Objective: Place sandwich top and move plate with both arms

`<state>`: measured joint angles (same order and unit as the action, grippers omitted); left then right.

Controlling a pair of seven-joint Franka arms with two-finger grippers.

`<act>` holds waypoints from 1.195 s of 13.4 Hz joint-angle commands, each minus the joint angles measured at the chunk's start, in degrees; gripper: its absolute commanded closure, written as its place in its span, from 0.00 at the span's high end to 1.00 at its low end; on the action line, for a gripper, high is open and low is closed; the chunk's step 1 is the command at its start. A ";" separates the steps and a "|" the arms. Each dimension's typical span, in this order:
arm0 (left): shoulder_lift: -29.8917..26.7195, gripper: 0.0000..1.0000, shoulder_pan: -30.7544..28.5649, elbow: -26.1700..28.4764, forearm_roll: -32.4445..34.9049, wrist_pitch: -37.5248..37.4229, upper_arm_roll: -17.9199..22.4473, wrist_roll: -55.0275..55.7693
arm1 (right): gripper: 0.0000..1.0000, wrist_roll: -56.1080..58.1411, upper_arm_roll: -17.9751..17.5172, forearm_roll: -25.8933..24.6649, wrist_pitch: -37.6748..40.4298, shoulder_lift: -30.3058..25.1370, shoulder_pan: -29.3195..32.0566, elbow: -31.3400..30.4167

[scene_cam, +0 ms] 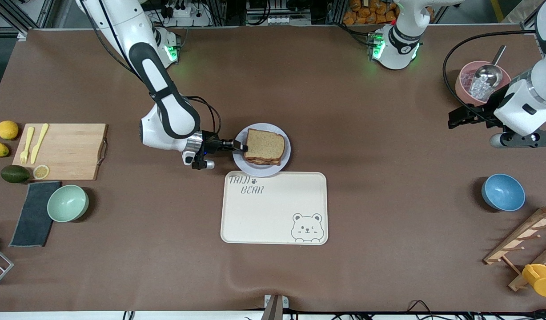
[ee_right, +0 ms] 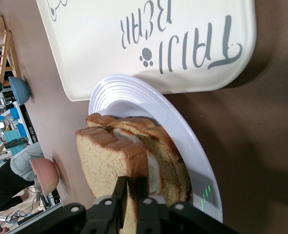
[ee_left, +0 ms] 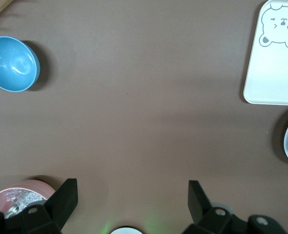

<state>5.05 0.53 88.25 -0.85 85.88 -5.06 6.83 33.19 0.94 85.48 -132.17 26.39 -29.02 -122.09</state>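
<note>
Mid-worktop, sandwich top sits on the stack on the plate; right hand pinches its edge w/ narrow fingers. Left hand, spread, waits over left arm's end. Release & plate move remain.

The worktop is covered by a plain brown mat, lit evenly from above with soft shadows. A slight ripple in the mat is noted near the front edge. Along the top edge, metal frame rails, a white power strip and black cables are seen. Grey flooring is visible at one corner.
</note>
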 commanded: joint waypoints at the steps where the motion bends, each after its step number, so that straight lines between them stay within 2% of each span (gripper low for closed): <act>1: -0.04 1.00 -0.44 -0.80 -0.65 -0.98 -0.04 -0.68 | 0.38 1.00 0.38 1.88 -0.20 -0.29 -0.51 -0.43; 2: -0.04 1.00 -0.52 -0.80 -0.65 -0.98 -0.04 -0.68 | 0.43 0.91 0.38 1.88 -0.20 -0.29 -0.51 -0.43; 3: -0.04 1.00 -0.53 -0.89 -0.65 -0.89 -0.04 -0.68 | 0.59 0.91 0.38 1.80 -0.20 -0.29 -0.51 -0.43; 4: -0.04 1.00 -0.53 -0.89 -0.56 -0.89 -0.04 -0.68 | 0.60 0.82 0.38 1.88 -0.02 -0.38 -0.33 -0.43; 5: -0.04 1.00 -0.53 -0.98 -0.56 -0.80 -0.04 -0.68 | 0.67 0.21 0.38 1.80 -0.02 -0.47 -0.24 -0.25; 10: 0.05 1.00 -0.61 -0.98 -0.56 -0.89 -0.04 -0.77 | 0.71 -4.80 0.91 1.10 0.07 -1.26 0.10 0.71; 12: 0.05 1.00 -0.61 -1.15 -0.56 -0.89 -0.04 -0.77 | 0.69 -5.42 0.99 0.13 0.07 -1.69 0.98 1.42; 13: 0.05 1.00 -0.61 -1.15 -0.56 -0.89 -0.04 -0.77 | 0.67 -6.81 1.43 -1.70 -0.11 -1.78 0.99 2.29; 16: 0.13 1.00 -0.70 -1.15 -0.47 -0.89 0.05 -0.68 | 0.67 -17.60 5.03 -14.69 1.03 -2.48 1.42 6.94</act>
<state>5.05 0.20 88.16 -0.85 85.88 -5.04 6.83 21.82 4.97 76.72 -132.18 25.53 -28.41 -117.26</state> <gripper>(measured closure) 0.000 0.326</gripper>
